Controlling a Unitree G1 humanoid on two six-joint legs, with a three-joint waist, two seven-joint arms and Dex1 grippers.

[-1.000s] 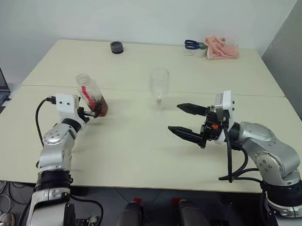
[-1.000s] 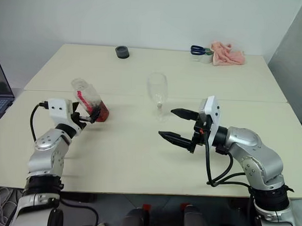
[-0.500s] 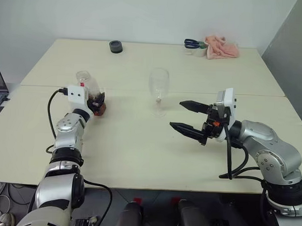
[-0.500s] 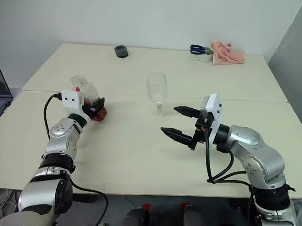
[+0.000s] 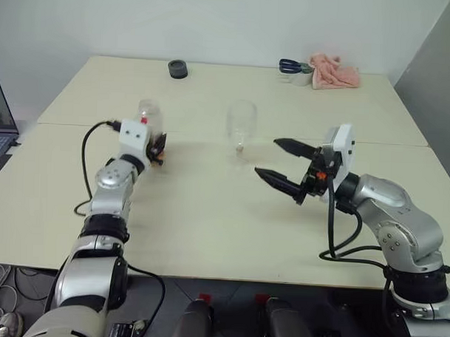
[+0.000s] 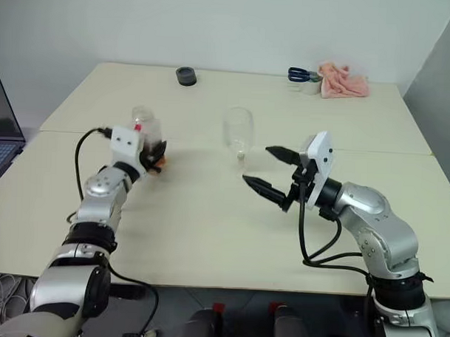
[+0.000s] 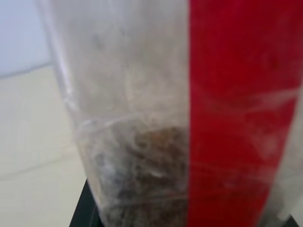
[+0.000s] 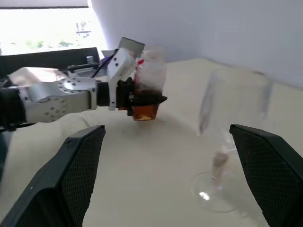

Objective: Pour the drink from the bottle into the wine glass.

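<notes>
My left gripper [image 5: 155, 147] is shut on the lower part of the bottle [image 5: 147, 118], a clear plastic one with a red label band [image 7: 232, 118]. The bottle stands nearly upright, lifted a little above the table, left of the wine glass [image 5: 241, 129]. The amber drink [image 8: 144, 111] fills its bottom. The clear stemmed wine glass [image 8: 231, 118] stands upright on the table's middle. My right gripper [image 5: 267, 157] hovers open just right of the glass, with its fingers [image 8: 71, 179] level and nothing between them.
A black round object [image 5: 178, 68] lies at the table's far edge. Blue-handled scissors [image 5: 291, 65], a tape roll [image 5: 302, 78] and a pink cloth [image 5: 336, 71] sit at the far right. A laptop [image 5: 0, 122] is at the left edge.
My left arm carried the bottle forward and toward the glass, turning it from tilted to nearly upright. The right gripper edged forward toward the glass, still open.
</notes>
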